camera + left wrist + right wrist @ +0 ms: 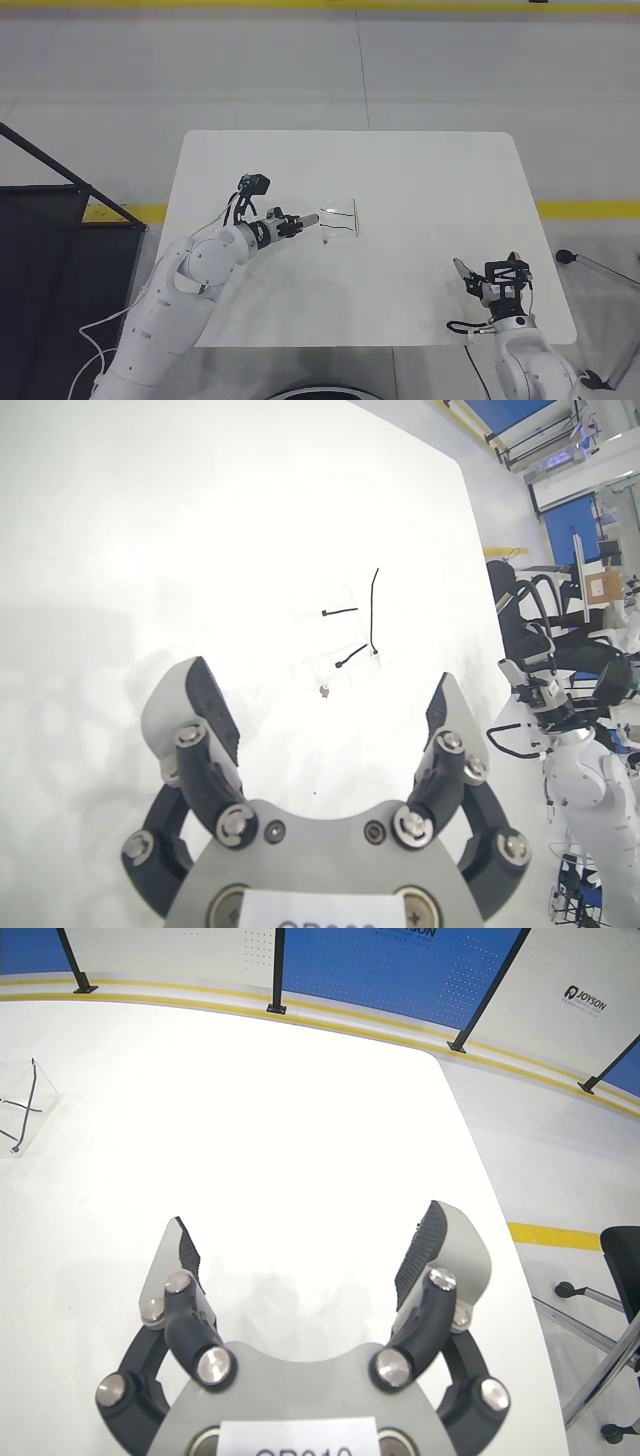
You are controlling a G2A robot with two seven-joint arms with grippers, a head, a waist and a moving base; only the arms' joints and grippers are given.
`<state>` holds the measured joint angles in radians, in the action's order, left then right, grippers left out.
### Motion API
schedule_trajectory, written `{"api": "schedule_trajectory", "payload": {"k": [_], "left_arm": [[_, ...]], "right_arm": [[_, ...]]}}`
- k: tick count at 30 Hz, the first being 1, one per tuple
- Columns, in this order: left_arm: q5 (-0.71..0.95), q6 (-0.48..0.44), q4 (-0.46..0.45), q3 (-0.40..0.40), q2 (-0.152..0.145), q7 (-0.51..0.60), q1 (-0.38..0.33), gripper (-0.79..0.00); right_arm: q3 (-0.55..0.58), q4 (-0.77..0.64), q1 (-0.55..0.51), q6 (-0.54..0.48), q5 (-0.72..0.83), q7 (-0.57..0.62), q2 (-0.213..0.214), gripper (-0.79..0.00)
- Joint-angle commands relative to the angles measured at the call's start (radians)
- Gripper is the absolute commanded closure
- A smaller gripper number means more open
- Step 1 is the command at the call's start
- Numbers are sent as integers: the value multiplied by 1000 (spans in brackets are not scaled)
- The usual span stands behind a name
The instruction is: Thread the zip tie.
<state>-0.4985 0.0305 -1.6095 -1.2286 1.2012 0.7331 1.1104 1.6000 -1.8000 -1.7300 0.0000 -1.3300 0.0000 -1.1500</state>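
Note:
Black zip ties (pixel 372 610) sit on a small clear stand (pixel 341 219) near the middle of the white table (pixel 420 180). One long tie stands across two shorter black pieces (pixel 351 656). My left gripper (pixel 308 219) is just beside the stand, fingers open and empty, and the ties lie ahead of my left gripper (pixel 320 695) in its wrist view. My right gripper (pixel 492 275) hovers open and empty over the table's near right corner. From the open right gripper (pixel 305 1223), the clear stand (pixel 27 1098) with its crossed ties is far off.
A tiny brown speck (pixel 325 690) lies on the table between the left fingers and the ties. The table's rounded corner and right edge (pixel 480 1138) run close to the right gripper. An office chair (pixel 620 1248) stands on the floor beyond that edge.

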Motion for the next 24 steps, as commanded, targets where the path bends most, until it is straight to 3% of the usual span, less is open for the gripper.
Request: {"api": "schedule_trajectory", "payload": {"k": [1, 17, 24], "left_arm": [[13, 23, 26, 10, 4, 3, -21, -785], [112, 111, 209, 134, 47, -25, -190, -782], [110, 135, 257, 175, 60, -14, -237, -474]], "right_arm": [[0, 0, 0, 0, 0, 0, 0, -785], [0, 0, 0, 0, 0, 0, 0, -785], [0, 0, 0, 0, 0, 0, 0, -785]]}}
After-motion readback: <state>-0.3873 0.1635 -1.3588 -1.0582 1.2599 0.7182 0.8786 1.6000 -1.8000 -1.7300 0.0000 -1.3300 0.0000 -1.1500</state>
